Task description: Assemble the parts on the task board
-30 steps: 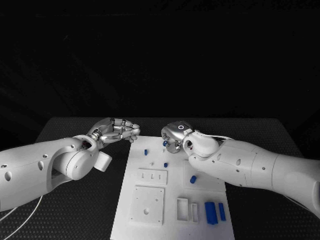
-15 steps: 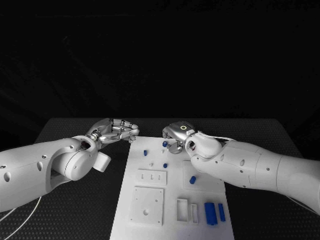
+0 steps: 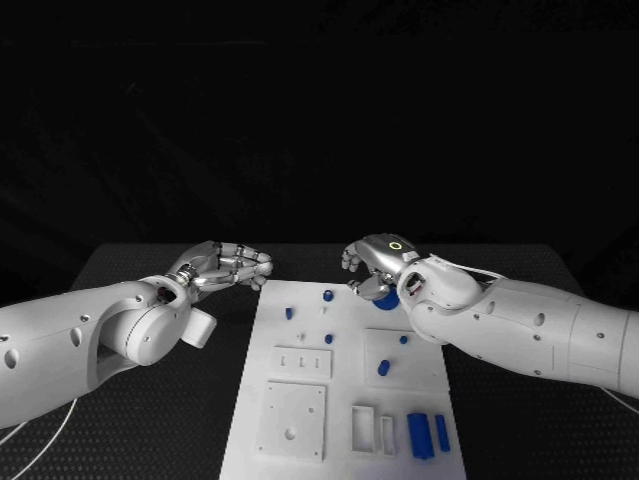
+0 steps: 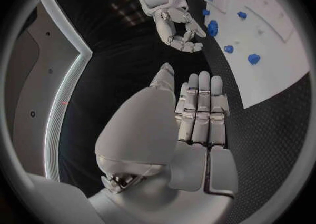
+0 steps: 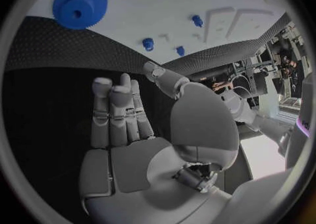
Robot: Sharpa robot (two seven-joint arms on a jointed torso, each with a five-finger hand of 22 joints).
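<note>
The white task board (image 3: 351, 345) lies in the middle of the table. A large blue gear (image 3: 388, 299) rests on its far right part, half hidden behind my right hand (image 3: 377, 262), which hovers just above it and holds nothing. In the right wrist view the gear (image 5: 80, 3) lies flat on the board (image 5: 151, 2), beyond the bent fingers (image 5: 115, 113). Small blue pegs (image 3: 328, 296) stand across the board's far half. Two blue bars (image 3: 420, 430) lie at its near right. My left hand (image 3: 226, 265) hangs off the board's far left corner, fingers loosely bent, holding nothing.
White raised blocks (image 3: 293, 410) and a slotted frame (image 3: 365, 425) sit on the board's near half. The black textured table (image 3: 528, 265) extends on both sides of the board. In the left wrist view my right hand (image 4: 174, 23) hangs beside the gear (image 4: 213, 28).
My right hand has lifted and moved to the right, off the board's far middle, uncovering the blue gear lying there. The left hand has stayed in place.
</note>
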